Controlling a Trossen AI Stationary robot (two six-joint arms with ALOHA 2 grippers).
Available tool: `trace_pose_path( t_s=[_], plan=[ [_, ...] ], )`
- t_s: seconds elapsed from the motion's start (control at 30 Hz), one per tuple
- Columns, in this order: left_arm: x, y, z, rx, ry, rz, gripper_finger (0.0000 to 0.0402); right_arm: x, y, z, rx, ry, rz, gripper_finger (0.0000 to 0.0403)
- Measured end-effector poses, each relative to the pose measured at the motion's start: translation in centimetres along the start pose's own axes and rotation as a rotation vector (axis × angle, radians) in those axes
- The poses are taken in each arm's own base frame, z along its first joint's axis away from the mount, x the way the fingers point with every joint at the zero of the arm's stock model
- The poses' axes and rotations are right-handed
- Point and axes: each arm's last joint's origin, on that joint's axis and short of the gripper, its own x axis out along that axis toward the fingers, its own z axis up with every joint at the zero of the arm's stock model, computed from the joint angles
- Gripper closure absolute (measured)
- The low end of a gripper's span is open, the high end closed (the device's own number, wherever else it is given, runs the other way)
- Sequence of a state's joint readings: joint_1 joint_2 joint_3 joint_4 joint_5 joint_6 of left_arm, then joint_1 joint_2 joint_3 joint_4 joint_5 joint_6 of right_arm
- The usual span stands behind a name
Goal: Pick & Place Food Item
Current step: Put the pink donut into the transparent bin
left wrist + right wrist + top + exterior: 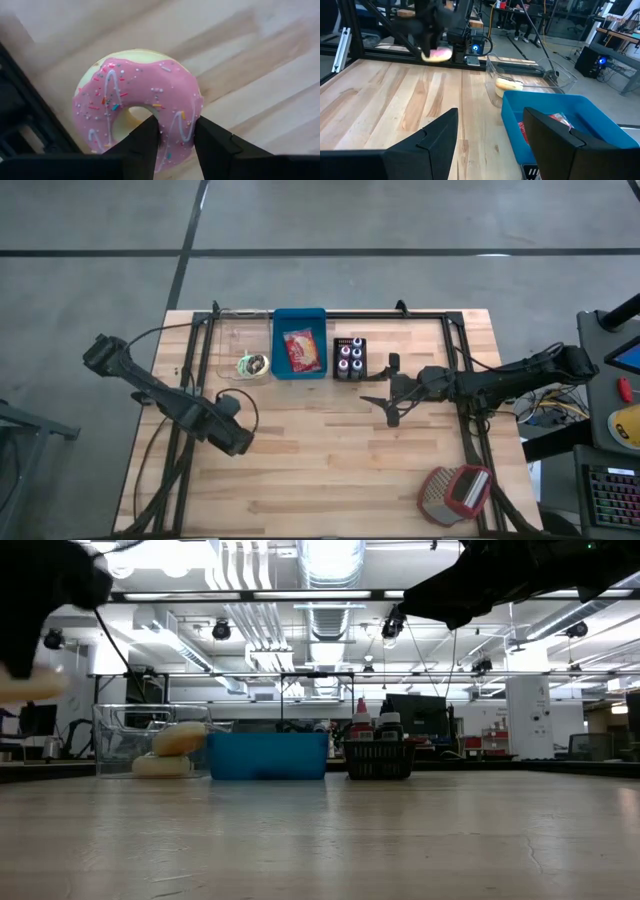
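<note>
A donut [140, 95] with pink icing and sprinkles hangs over the table's left part, and my left gripper [176, 127] is shut on it. The right wrist view shows this donut [439, 54] under the left arm, clear of the wood. From above, the left gripper [234, 438] hides it. My right gripper [490, 135] stands open over the table's right middle [385, 398], holding nothing. A clear container [245, 345] with other donuts [509, 84] and a blue bin [300, 330] with a red food packet [302, 352] stand at the far edge. My left gripper pinches one side of the donut's ring [176, 114]. One finger [147, 135] reaches into the hole and the other finger [210, 140] is against the outer rim. The fingers come from above, pointing down. The donut is lifted clear of the table, icing side up.
A black basket of small bottles [350, 358] stands right of the blue bin. A red and grey object [457, 492] lies at the near right corner. A black frame [200, 350] runs along the table's sides. Bare wood [320, 460] lies in the middle and near part.
</note>
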State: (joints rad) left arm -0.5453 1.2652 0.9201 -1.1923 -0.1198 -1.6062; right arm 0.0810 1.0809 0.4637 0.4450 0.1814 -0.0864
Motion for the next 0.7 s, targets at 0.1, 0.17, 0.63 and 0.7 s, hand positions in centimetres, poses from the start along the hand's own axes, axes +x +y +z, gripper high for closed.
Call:
trace_pose_path(
  t_s=[0.1, 0.17, 0.63, 0.7],
  plan=[
    [-1.9, -0.2, 0.5, 0.010, -0.065, -0.005, 0.0282, 0.0, 0.0, 0.0, 0.000, 0.000, 0.000, 0.0181],
    [-2.8, -0.2, 0.9, -0.002, -0.072, 0.004, 0.0282, 0.0, 0.0, 0.0, 0.000, 0.000, 0.000, 0.0181],
    [-5.1, 1.6, 9.4, 0.084, -0.187, 0.085, 0.0282, 0.0, 0.0, 0.0, 0.000, 0.000, 0.000, 0.0181],
    [-5.0, 2.3, 11.1, 0.100, -0.188, 0.099, 0.0282, 0.0, 0.0, 0.0, 0.000, 0.000, 0.000, 0.0181]
  ],
)
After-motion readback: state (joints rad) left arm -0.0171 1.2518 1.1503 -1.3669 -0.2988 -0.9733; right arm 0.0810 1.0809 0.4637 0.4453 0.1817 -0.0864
